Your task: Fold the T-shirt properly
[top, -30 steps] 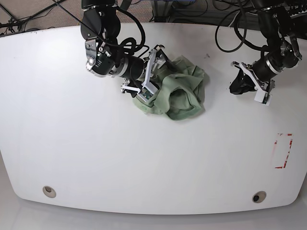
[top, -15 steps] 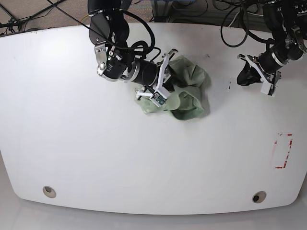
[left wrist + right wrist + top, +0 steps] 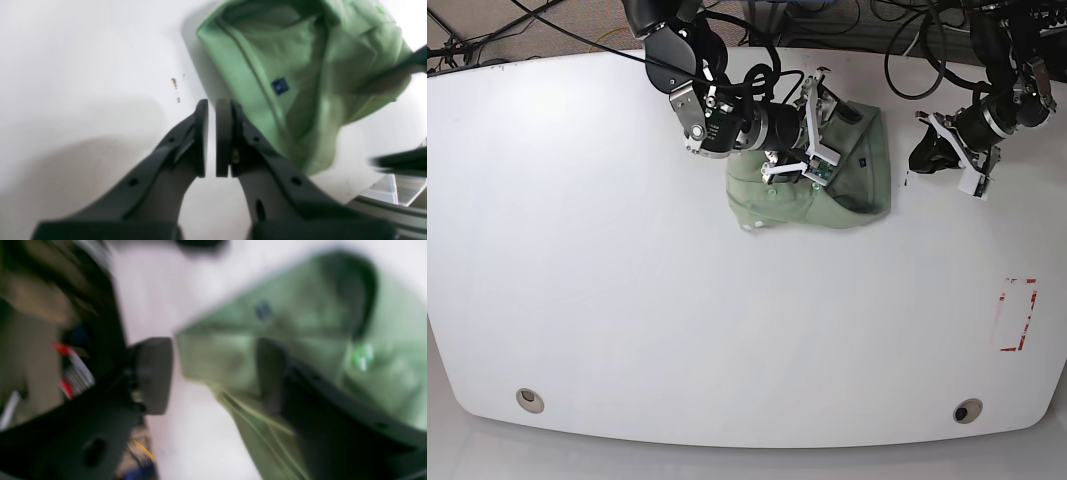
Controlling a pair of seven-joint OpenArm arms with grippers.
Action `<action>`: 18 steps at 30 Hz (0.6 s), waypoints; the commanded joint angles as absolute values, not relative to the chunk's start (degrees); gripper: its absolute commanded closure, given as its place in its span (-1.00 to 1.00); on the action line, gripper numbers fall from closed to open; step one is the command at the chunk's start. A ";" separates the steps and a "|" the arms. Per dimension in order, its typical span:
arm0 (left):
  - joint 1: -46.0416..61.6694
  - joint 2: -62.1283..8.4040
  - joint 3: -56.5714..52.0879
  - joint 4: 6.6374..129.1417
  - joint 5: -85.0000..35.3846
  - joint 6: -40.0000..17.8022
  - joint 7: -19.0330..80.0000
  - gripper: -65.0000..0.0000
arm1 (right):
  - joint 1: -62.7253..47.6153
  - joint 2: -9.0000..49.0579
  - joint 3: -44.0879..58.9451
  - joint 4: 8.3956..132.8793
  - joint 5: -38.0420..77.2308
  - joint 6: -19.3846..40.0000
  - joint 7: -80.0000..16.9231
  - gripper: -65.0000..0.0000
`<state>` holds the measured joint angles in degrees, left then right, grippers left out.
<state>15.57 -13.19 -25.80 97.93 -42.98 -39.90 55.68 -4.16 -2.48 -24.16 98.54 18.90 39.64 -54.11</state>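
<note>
The white table (image 3: 577, 250) spreads wide under me, and the T-shirt (image 3: 852, 185) lies bunched on its far half, a little toward my left arm's side, a rumpled pale green heap with folds lapping over one another. From my left wrist I see a thick hem or collar band running across it and a small dark blue tag (image 3: 279, 86) sewn on the inside (the cloth there looks soft and creased). A loose edge pokes out at the near side of the heap.

My right gripper (image 3: 812, 165) hangs over the middle of the heap, its jaws standing well apart. The wrist view is badly blurred, but one finger (image 3: 153, 373) sits over bare table just off the cloth's edge and the other over the green fabric; whether either pad truly presses the cloth, I cannot tell.

My left gripper (image 3: 211, 136) is off to the side of the shirt, near it but apart, pads nearly together with only a slit between them and nothing in it. A few small reddish specks (image 3: 174, 83) mark the table just beyond its tips.
</note>
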 commanded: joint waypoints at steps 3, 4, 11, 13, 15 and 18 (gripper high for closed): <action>15.16 -14.11 -26.07 102.81 -44.18 -40.00 54.46 0.93 | -3.38 -0.57 -25.45 102.90 19.47 40.00 -52.35 -0.37; 15.16 -14.02 -26.07 104.22 -44.18 -40.00 54.64 0.93 | -3.91 0.31 -25.45 104.66 20.44 40.00 -52.35 -0.37; 11.82 -13.93 -13.93 108.18 -44.09 -40.00 54.37 0.93 | -5.41 4.70 -16.57 111.96 30.11 40.00 -52.35 -0.37; 10.51 -13.85 -9.19 108.09 -42.51 -40.00 54.37 0.93 | -5.23 4.53 -11.47 111.52 32.75 40.00 -52.35 -0.37; 9.36 -12.26 -4.35 107.82 -37.49 -40.00 54.37 0.93 | -3.91 4.44 -8.31 109.23 33.36 40.00 -52.35 -0.37; 7.87 -8.31 -0.04 106.42 -28.70 -40.00 54.37 0.93 | -0.13 4.44 -6.81 104.92 33.27 40.00 -52.35 -0.35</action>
<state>8.75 -10.46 -1.43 106.30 -30.52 -39.86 55.18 -3.11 4.69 -7.31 106.37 31.62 39.70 -54.33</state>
